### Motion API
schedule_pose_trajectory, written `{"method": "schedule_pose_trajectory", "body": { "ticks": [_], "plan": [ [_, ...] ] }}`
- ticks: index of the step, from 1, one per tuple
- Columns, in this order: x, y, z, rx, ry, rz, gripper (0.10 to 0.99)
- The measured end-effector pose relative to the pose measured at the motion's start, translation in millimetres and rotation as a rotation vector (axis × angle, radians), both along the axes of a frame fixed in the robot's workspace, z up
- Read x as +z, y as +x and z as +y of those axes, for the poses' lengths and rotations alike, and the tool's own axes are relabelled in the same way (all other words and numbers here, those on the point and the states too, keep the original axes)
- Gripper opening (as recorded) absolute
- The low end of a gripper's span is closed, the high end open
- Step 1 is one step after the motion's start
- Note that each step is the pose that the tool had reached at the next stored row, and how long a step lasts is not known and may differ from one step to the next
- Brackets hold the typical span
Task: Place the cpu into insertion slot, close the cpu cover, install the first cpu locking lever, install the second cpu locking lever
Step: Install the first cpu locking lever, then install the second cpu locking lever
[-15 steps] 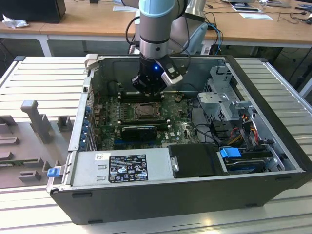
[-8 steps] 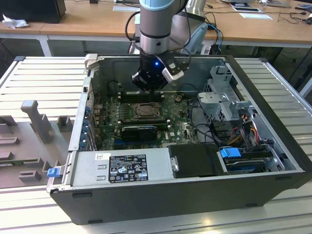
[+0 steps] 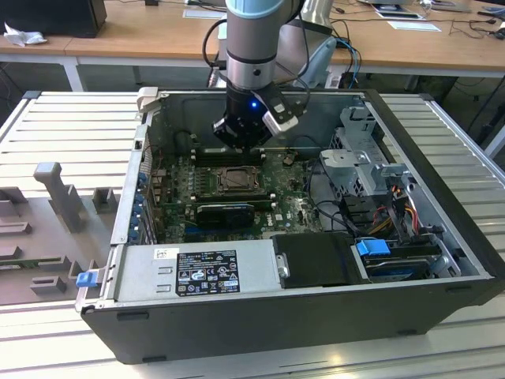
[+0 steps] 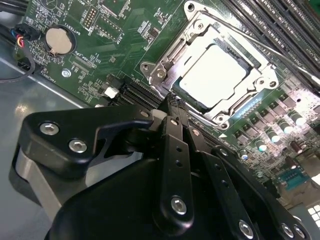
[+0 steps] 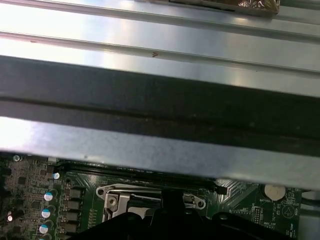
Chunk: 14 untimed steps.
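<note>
An open computer case (image 3: 442, 260) is laid on a slatted metal table (image 3: 71, 126); a coin battery (image 4: 59, 40) is seated on the motherboard (image 4: 95, 45)

Room light's pretty even in the exterior view, though the inside of the computer case (image 3: 442, 260) sits in shadow. In the second wrist view the cpu (image 4: 212, 75) glares nearly white. First wrist view: bright streaks across the upper frame, slightly soft.

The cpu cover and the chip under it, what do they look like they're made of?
The cpu cover looks like bare polished metal, likely steel: silvery with bright glints. The cpu shows a matte, pale silvery-grey top, probably a metal lid, though glare washes it out. The gripper hangs near the cover's edge.
</note>
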State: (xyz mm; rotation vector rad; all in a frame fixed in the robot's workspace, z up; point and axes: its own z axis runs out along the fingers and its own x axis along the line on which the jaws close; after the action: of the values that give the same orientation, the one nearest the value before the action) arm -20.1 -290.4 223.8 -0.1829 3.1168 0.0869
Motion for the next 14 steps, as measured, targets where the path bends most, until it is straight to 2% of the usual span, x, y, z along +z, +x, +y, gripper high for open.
{"method": "schedule_pose_trajectory", "body": {
  "ticks": [4,7,10,12,14],
  "plan": [
    [0.0,0.0,-1.3,0.000,0.000,0.0001,0.106],
    [0.0,0.0,-4.9,0.000,0.000,0.0000,0.106],
    [0.0,0.0,-11.5,0.000,0.000,0.0000,0.106],
    [0.0,0.0,-17.9,0.000,0.000,0.0000,0.106],
    [2.2,0.0,-19.9,0.000,0.000,0.0002,0.106]
  ]
}}
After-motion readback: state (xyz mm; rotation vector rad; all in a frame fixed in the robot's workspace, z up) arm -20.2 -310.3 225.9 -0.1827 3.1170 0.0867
